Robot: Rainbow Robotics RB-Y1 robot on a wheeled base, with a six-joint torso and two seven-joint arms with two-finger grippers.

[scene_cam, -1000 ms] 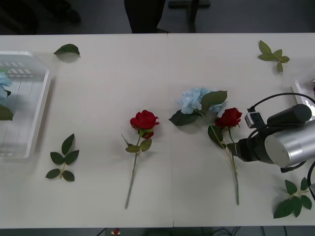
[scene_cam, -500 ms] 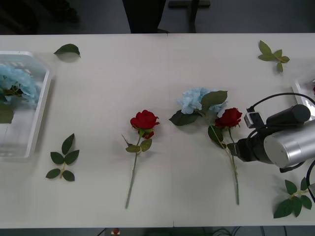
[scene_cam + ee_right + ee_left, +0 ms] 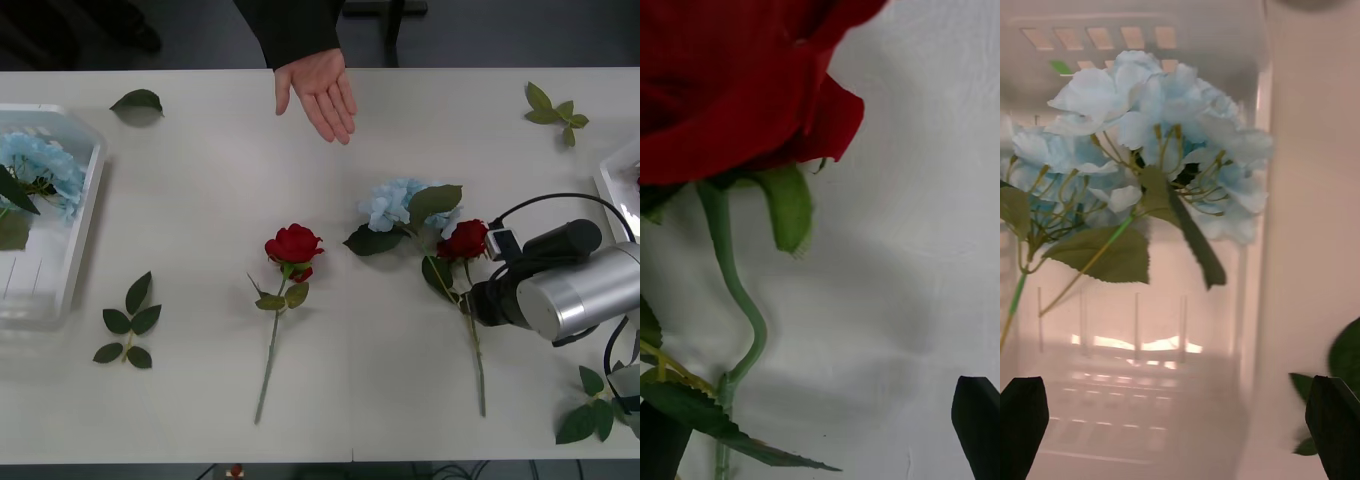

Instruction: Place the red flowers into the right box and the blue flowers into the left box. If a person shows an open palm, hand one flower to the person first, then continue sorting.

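Your right claw straddles the red rose stem, fingers spread, blue hydrangea crowding beside; open palm waits across the table.

Two red roses, three blue flower clusters, two white trays, four loose leaf sprigs, one open hand.

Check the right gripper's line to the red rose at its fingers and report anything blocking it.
Nothing visible blocks it. The right gripper is open, its fingers either side of the red rose stem on bare table; the blue flower lies beyond the bloom.
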